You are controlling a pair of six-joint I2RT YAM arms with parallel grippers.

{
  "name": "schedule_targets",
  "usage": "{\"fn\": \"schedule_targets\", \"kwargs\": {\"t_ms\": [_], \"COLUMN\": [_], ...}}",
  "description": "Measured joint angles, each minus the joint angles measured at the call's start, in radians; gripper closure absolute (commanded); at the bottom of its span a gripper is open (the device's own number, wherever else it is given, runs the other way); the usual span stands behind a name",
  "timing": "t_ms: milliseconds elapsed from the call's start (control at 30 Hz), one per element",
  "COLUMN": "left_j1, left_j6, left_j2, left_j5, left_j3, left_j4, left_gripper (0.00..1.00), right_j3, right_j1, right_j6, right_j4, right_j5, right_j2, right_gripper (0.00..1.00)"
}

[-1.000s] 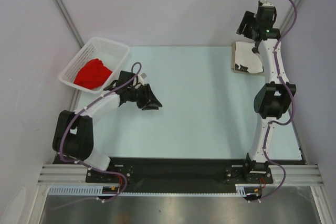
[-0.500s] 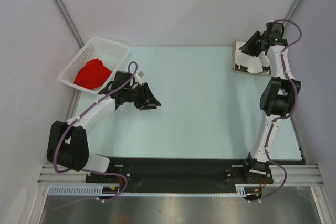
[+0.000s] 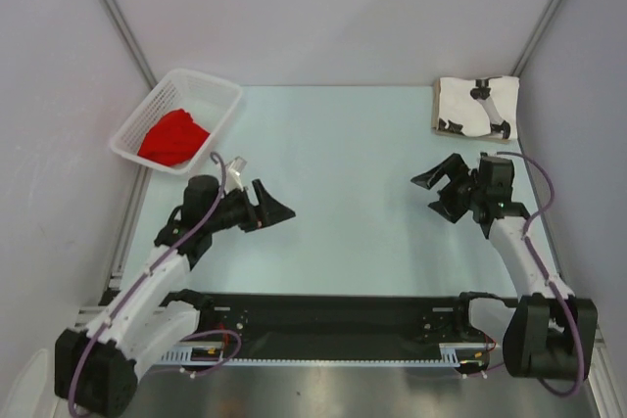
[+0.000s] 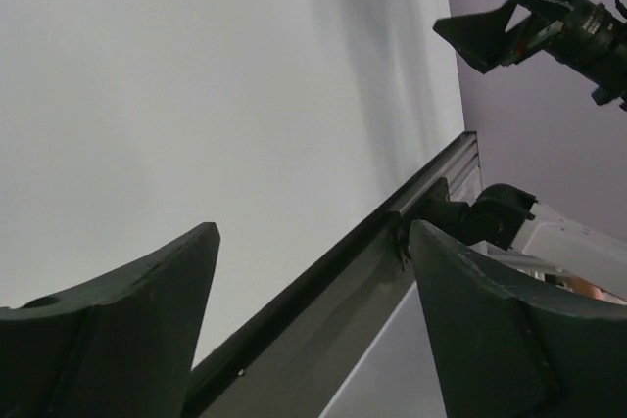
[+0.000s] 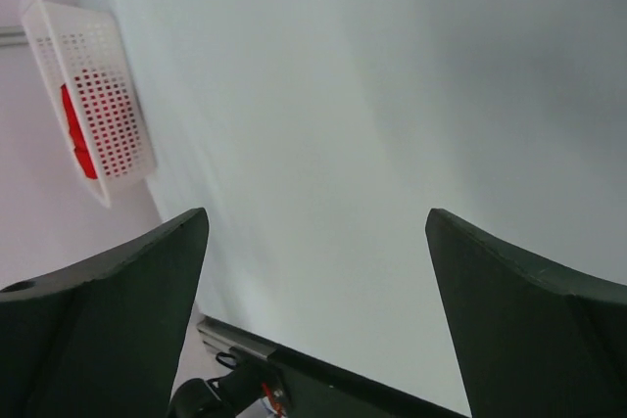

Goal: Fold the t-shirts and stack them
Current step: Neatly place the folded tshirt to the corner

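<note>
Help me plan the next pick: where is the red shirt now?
In the top view, the red shirt lies bunched inside the basket at the far-left corner of the table, beyond the left pincer.

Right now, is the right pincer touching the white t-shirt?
Apart. The top external view shows bare table between the right pincer and the white t-shirt.

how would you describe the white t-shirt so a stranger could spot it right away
On the pale green table, go to the far right corner. A folded white cloth t-shirt lies there on a flat tan shirt. Small black printed marks set it apart from the tan one and from the bright red shirt in the white lattice basket far left.
</note>
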State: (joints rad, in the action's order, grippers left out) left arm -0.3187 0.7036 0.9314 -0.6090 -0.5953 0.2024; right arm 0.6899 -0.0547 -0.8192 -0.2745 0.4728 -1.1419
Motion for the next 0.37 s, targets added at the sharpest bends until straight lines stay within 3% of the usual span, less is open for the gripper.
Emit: {"fn": "schedule_targets", "kwargs": {"t_ms": [167,267,367], "left_j1": [-0.001,-0.001,-0.002], "left_j6": [0.034,0.059,0.092], "left_j2": [-0.311,-0.492,-0.703], "left_j5": [0.092,0.129,0.153], "left_j3": [0.195,0.291,0.374], "left_j4": [0.005,0.004,0.013], "left_gripper": [0.05,0.04,0.0], "right_j3": [-0.084,-0.186,-0.345], "right_j1": [-0.015,-0.014,0.012], "right_j6": [0.039,0.033,-0.003], "right_j4": [-0.055,-0.033,-0.003], "right_j5": [-0.064,-0.014,0.051], "right_j2": [0.103,0.116,0.25], "right_gripper": [0.0,0.0,0.0]}}
